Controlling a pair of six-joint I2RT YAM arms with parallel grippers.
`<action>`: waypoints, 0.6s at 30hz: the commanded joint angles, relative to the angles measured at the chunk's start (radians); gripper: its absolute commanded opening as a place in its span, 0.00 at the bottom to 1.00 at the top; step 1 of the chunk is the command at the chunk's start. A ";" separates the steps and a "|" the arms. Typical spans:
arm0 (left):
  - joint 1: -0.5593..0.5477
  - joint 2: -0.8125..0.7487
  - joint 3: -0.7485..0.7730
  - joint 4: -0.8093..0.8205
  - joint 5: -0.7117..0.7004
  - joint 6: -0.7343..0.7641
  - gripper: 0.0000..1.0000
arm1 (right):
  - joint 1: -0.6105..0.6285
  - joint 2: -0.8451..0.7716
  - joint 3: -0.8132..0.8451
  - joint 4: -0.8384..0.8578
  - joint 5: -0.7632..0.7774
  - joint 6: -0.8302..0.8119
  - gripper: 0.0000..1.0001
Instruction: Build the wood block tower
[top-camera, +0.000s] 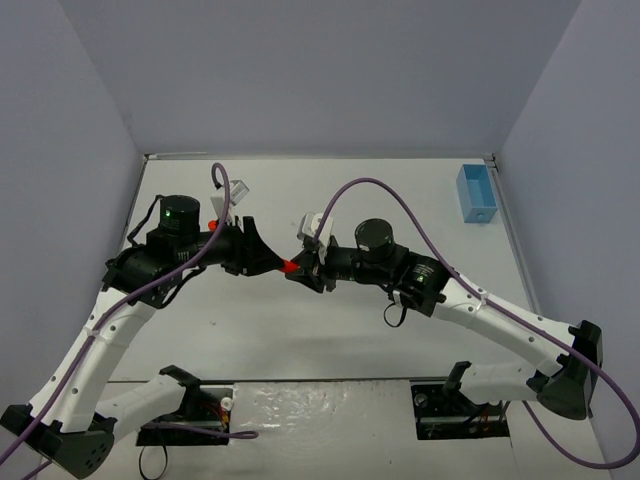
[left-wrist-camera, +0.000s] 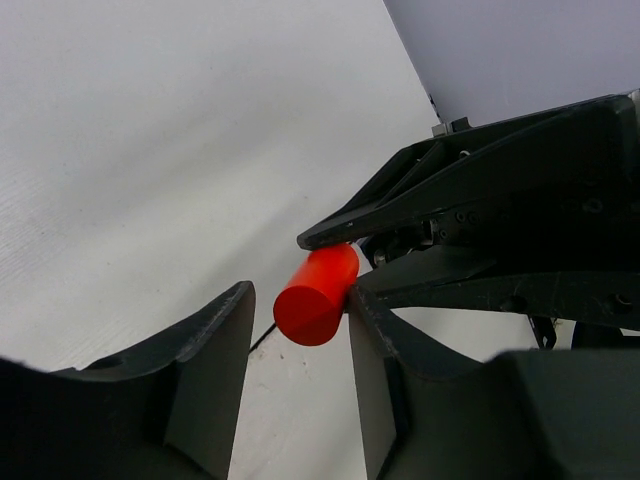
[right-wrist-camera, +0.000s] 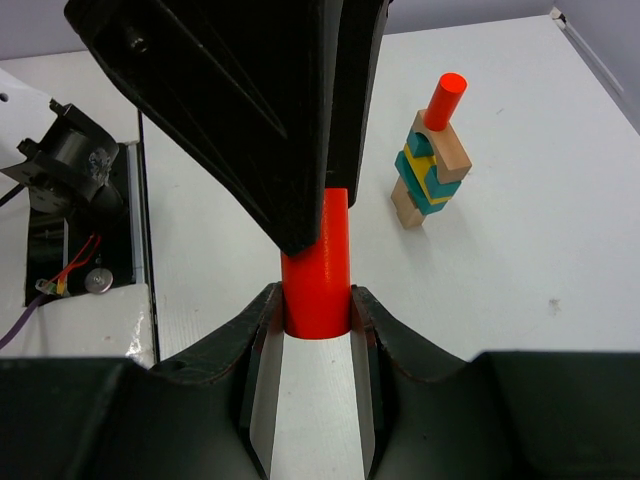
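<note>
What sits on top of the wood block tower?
One red cylinder stands on end atop the wood block tower, on a tan block. Its foot is partly covered by that block; the tower's far side is hidden.

A red cylinder (left-wrist-camera: 315, 295) sits mid-frame over the white table (left-wrist-camera: 150, 150), its far end pinched by the right hand (left-wrist-camera: 335, 262) entering from the right. The left hand (left-wrist-camera: 300, 300) flanks it at the bottom, with a gap on the left side.
</note>
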 joint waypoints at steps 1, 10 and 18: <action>-0.003 -0.003 0.020 0.076 0.004 -0.010 0.34 | 0.004 -0.035 0.007 0.088 -0.017 -0.006 0.03; -0.003 -0.009 0.002 0.110 0.043 -0.036 0.00 | 0.003 -0.040 0.001 0.092 0.002 -0.012 0.05; -0.004 -0.010 -0.010 0.132 0.057 -0.058 0.00 | 0.003 -0.040 0.005 0.101 0.013 -0.015 0.05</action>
